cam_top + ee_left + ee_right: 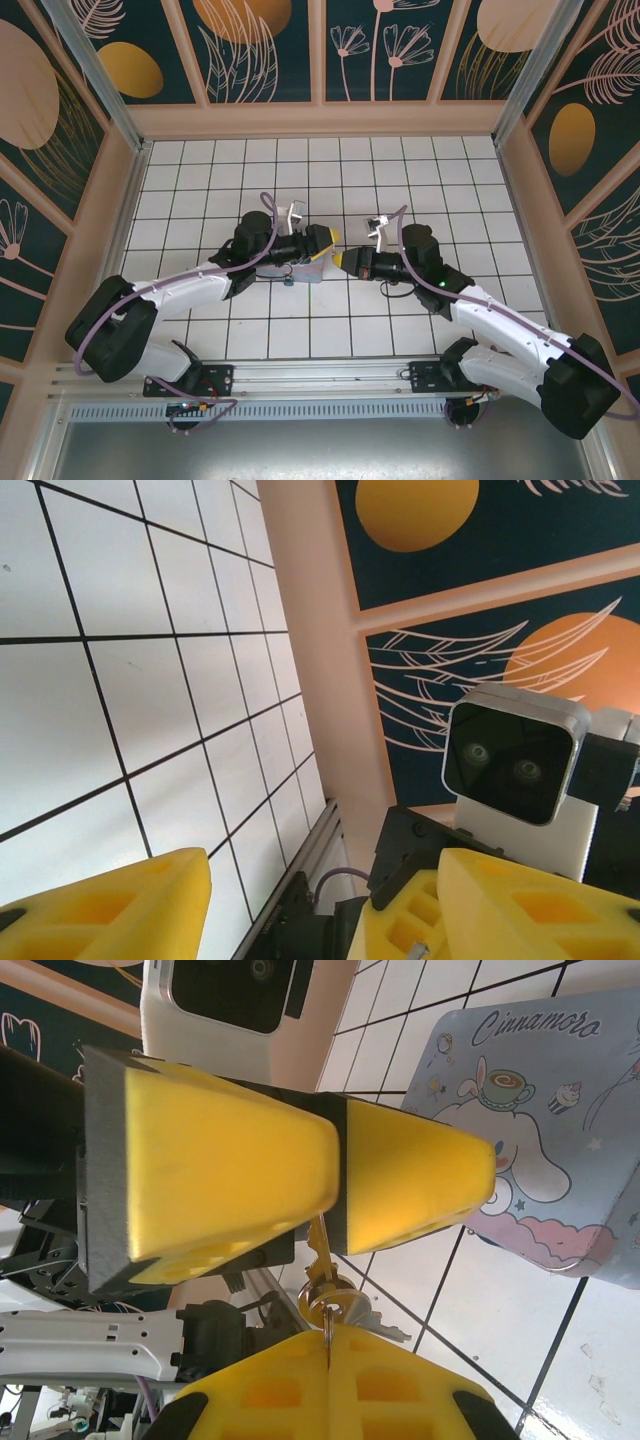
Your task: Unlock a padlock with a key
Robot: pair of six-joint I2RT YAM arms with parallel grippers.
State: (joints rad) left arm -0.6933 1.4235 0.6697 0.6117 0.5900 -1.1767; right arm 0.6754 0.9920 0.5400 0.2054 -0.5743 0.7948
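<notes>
Left end effector [325, 875]: I see its fingers standing partly apart.
Right end effector [328, 1345]: clamped on the key [325, 1302].
Tin box [540, 1130]: lying on the surface [300, 170].

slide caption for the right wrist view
Shut right pincer pinching small pale metal key near pastel blue cartoon tin box.

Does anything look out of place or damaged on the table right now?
Nothing stands out. The right gripper pinches the key close to the left gripper, and the cartoon tin lying on the tiles looks intact, with nothing spilled.
</notes>
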